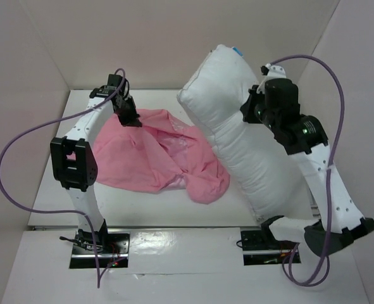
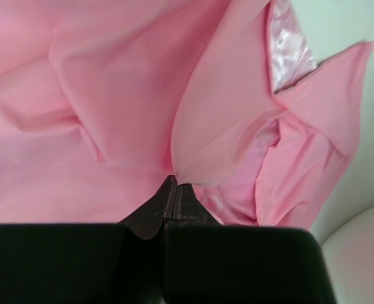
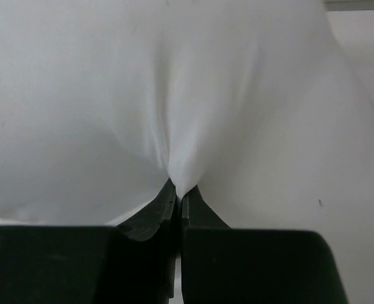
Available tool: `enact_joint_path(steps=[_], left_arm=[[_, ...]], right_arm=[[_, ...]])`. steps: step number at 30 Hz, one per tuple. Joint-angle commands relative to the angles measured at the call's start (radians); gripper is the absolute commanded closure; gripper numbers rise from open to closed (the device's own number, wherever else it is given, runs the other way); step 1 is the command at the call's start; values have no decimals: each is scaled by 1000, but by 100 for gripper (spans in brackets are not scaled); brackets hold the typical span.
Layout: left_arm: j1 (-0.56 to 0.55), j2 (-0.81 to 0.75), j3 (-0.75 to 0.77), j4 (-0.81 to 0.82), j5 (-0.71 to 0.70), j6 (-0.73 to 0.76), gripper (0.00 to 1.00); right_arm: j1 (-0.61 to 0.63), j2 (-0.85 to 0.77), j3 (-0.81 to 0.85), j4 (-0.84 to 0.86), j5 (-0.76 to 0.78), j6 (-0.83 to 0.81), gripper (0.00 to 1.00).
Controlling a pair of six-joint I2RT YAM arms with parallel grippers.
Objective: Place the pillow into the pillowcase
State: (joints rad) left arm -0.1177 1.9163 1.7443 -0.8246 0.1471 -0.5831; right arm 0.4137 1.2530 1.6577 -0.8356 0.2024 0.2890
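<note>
Large white stuffed fabric pillow (image 1: 231, 136), propped diagonally at table (image 1: 142, 214) right, is pinched by clenched right gripper (image 3: 179, 191). Crumpled pink satin pillowcase (image 1: 150, 157), lying centre-left beside it, is clamped by left gripper (image 2: 176, 190).

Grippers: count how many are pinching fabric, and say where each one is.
2. The left gripper is shut on a fold of the pillowcase, left of centre. The right gripper is shut on the pillow, toward the far right. No other gripper is in view.
</note>
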Motion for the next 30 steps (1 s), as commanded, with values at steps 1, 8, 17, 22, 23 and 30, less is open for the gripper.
enact_joint_path(steps=[1, 8, 17, 22, 23, 30], left_arm=[[16, 29, 121, -13, 48, 28, 100], [16, 41, 202, -50, 109, 57, 100], [16, 10, 166, -50, 109, 66, 100], [16, 1, 156, -50, 109, 66, 100], [16, -8, 156, -50, 109, 66, 100], [-13, -42, 133, -50, 98, 85, 100]], right_arm=[[34, -29, -105, -34, -182, -67, 100], [224, -106, -450, 29, -333, 22, 100], [326, -11, -276, -115, -143, 67, 9], [371, 86, -152, -125, -159, 87, 8], [391, 130, -141, -125, -159, 99, 8], [514, 364, -125, -110, -57, 199, 1]])
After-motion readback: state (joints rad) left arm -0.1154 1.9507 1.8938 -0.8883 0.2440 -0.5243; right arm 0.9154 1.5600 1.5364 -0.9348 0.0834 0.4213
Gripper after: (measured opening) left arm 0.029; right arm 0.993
